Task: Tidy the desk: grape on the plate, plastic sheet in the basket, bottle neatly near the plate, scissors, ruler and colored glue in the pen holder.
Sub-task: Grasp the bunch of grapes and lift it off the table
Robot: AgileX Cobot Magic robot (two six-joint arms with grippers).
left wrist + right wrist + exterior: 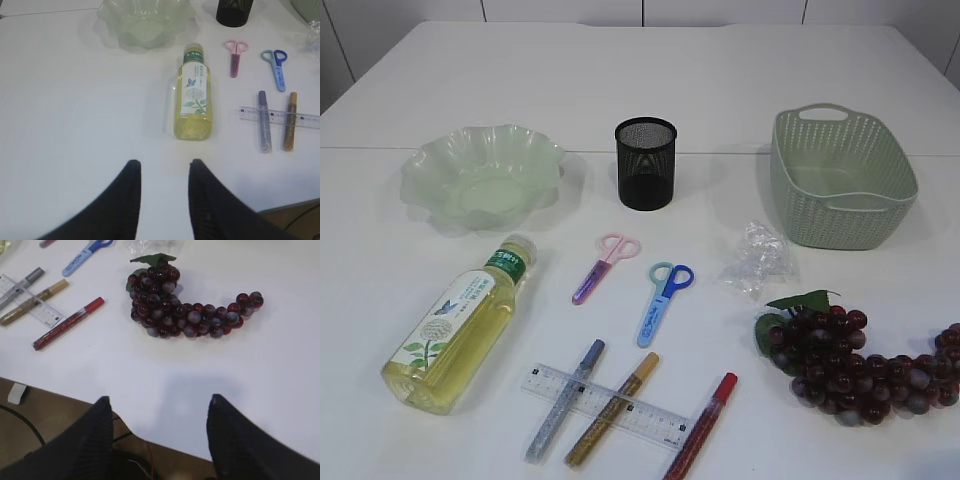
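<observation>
A dark grape bunch (pixel 855 365) (pixel 185 305) lies at the right front. The crumpled plastic sheet (pixel 757 257) lies in front of the green basket (pixel 840 180). The bottle (pixel 460 325) (pixel 192 95) lies on its side in front of the green plate (pixel 485 175) (pixel 145 22). Pink scissors (pixel 603 266) (pixel 235 56) and blue scissors (pixel 662 300) (pixel 277 67) lie below the black mesh pen holder (pixel 645 163). A clear ruler (pixel 605 405) crosses silver (pixel 565 398) and gold glue pens, with a red one beside it. My left gripper (pixel 164 165) and right gripper (pixel 157 402) are open and empty, near the table's front edge; neither shows in the exterior view.
The table's front edge (pixel 75 400) runs under my right gripper, with cables below it. White table surface (pixel 650 70) stretches behind the plate, pen holder and basket.
</observation>
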